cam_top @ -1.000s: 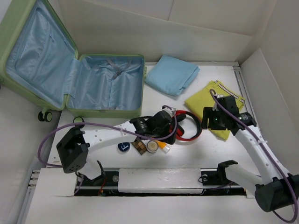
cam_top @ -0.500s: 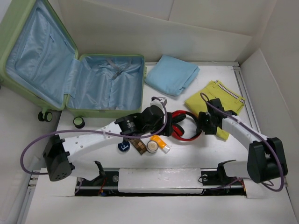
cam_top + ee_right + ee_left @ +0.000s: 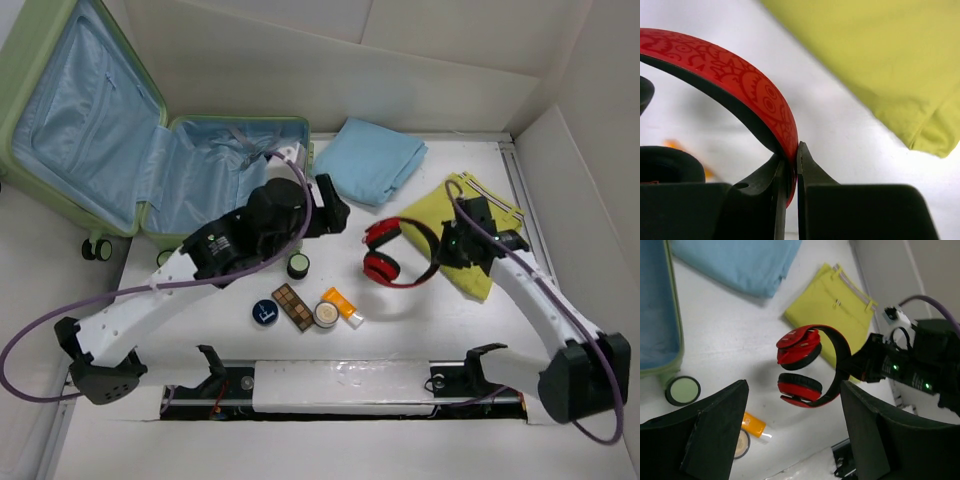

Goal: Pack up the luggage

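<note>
The left fingers (image 3: 715,435), wide and empty, have swung away to the rim of the open luggage (image 3: 200,170) at the far left of the surface (image 3: 420,320), while the right fingers (image 3: 855,210) pinch the headphones (image 3: 381,267) by the band, lifted, seemingly ready to carry them over.

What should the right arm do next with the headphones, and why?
Probably carry them left toward the open luggage. The right gripper is shut on the band of the red headphones, which appear lifted off the table, yet they hang beside the yellow cloth, not over the blue lining.
</note>
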